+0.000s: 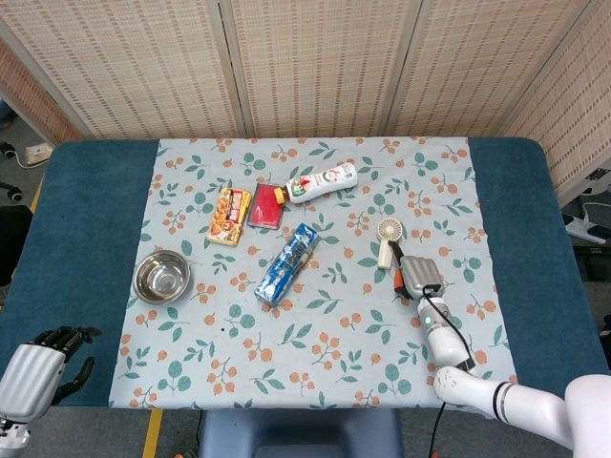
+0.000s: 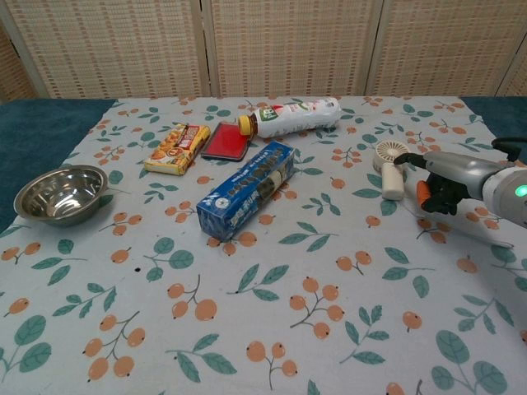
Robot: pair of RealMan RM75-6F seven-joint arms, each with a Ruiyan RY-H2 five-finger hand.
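Note:
My right hand lies low over the cloth, just right of a small white hand fan. In the chest view one finger of the right hand reaches to the fan at the top of its handle. The other fingers curl down around something orange; whether they grip it is unclear. My left hand hangs off the table's near left corner, holding nothing, with its fingers loosely apart.
On the floral cloth lie a blue box, a steel bowl, a yellow snack pack, a red packet and a bottle on its side. Wicker screens stand behind the table.

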